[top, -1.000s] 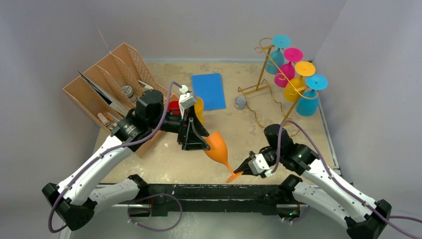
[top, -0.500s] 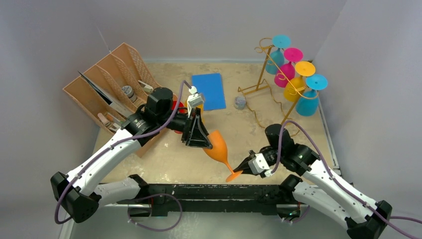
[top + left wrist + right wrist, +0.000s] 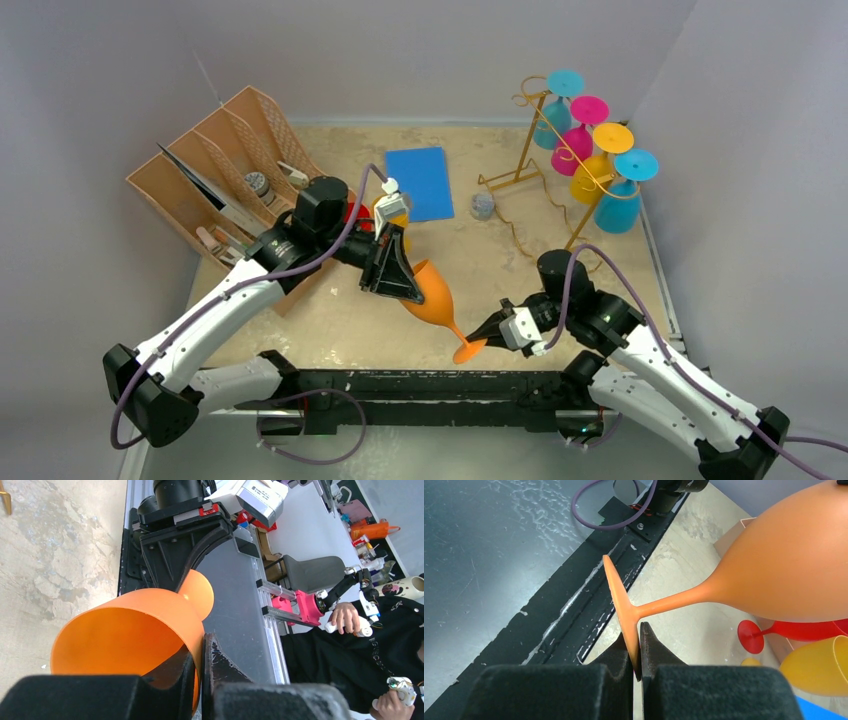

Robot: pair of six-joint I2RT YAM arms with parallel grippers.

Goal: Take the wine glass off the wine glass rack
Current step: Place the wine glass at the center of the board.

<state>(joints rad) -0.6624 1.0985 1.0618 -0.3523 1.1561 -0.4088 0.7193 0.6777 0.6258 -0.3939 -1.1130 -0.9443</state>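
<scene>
The orange wine glass (image 3: 434, 296) looks like opaque plastic w/ a rounded bowl, thin stem and flat disc foot. It's held tilted over the table's (image 3: 500, 265) near-centre, bowl up-left and foot down-right, well apart from the gold wire wine glass rack (image 3: 530, 140) at back right. I see the L gripper (image 3: 202, 656) clamped on the bowl rim, one finger inside, one outside. The R gripper (image 3: 636, 652) pinches the foot's edge. A red glass (image 3: 774, 629) and a yellow glass (image 3: 819, 665) are cut off in the R wrist view. The foot doesn't touch the table.
</scene>
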